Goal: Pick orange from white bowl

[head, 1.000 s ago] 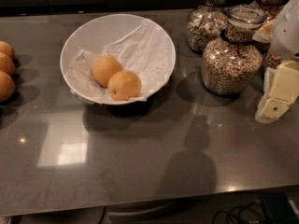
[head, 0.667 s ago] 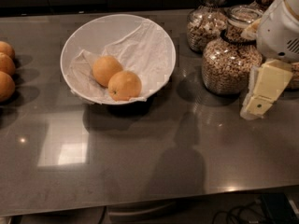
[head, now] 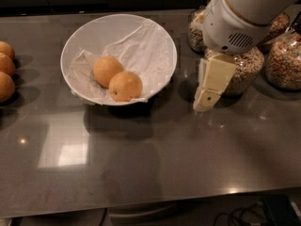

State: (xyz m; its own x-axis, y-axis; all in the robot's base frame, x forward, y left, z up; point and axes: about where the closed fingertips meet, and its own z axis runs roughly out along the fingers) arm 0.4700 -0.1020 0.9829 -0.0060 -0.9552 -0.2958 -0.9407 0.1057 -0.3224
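Observation:
The white bowl (head: 157, 36), lined with crumpled white paper, stands on the dark counter at the back left of centre. Two oranges lie in it. The orange (head: 106, 69) with smooth skin is the rear left one. A second orange (head: 126, 85) with a small dark dot touches it at the front right. My gripper (head: 205, 101) hangs from the white arm (head: 244, 13), to the right of the bowl and outside its rim. It points down at the counter, apart from the oranges, and holds nothing that I can see.
Three more oranges (head: 5, 67) lie at the left edge of the counter. Glass jars of grains and cereal (head: 282, 60) stand at the back right, just behind the gripper. The counter's front edge (head: 150, 206) runs along the bottom.
The arm has come in from the right edge and moved left toward the bowl. The bowl and the oranges have not moved.

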